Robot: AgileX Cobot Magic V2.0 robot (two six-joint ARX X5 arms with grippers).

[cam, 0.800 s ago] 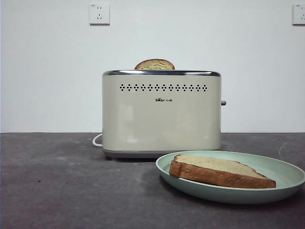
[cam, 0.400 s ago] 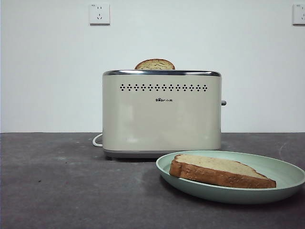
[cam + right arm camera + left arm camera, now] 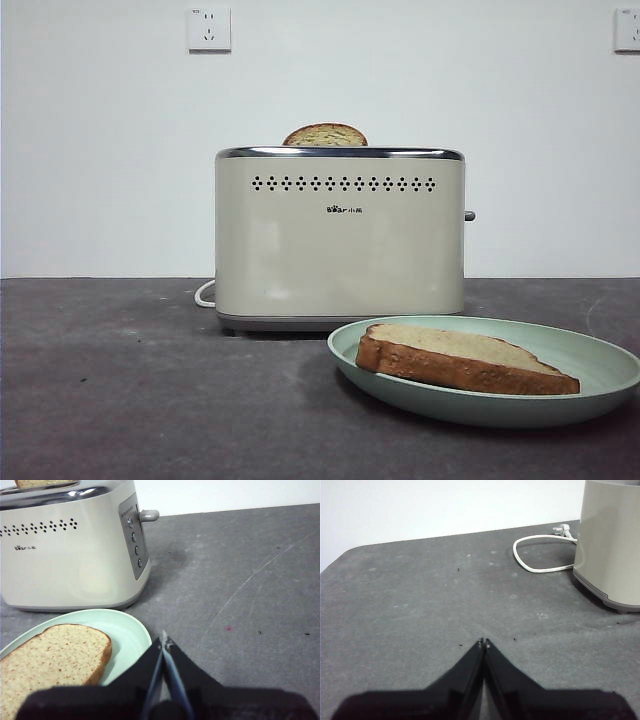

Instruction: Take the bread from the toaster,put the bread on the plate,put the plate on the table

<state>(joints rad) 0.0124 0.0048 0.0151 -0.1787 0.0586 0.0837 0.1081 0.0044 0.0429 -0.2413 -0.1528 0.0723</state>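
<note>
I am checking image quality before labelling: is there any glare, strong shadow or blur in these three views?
Front view: even, soft light; only a faint shadow under the plate, and the toaster is sharp. Right wrist view: a bright sheen on the toaster's chrome rim; the right claw looks dark and a little soft. Left wrist view: the table is matte, without glare; the left claw is nearly black.

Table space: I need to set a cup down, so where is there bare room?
Free: the table on the side of the toaster where the white cord lies, beyond that cord, and the stretch past its lever side. Crowded: in front of the toaster, where the plate holds the bread.
</note>
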